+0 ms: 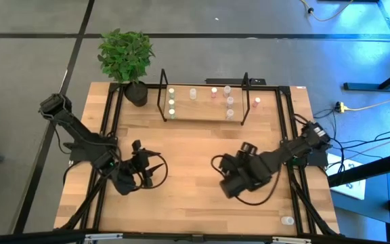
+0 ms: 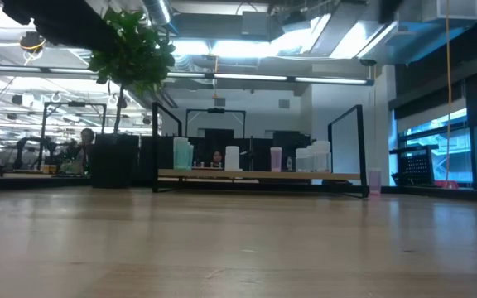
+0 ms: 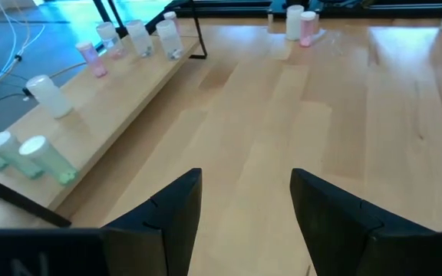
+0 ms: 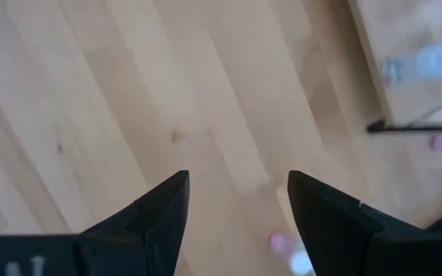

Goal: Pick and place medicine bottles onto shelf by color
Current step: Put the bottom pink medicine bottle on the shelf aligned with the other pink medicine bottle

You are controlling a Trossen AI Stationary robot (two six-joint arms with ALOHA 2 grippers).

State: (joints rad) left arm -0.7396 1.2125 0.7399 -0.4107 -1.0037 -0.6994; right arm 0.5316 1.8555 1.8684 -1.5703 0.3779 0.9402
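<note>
We are moving between picks: left pincer and right pincer both gaping empty mid-frame, most medicine bottles lining the shelf above, so next reaching the lower-right stray bottle.

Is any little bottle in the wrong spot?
Yes. Most medicine bottles stand on the shelf, but one pink bottle stands on the table just outside the shelf's right end, and a clear bottle sits alone near the table's front right corner. Nothing looks tipped or spilled.
</note>
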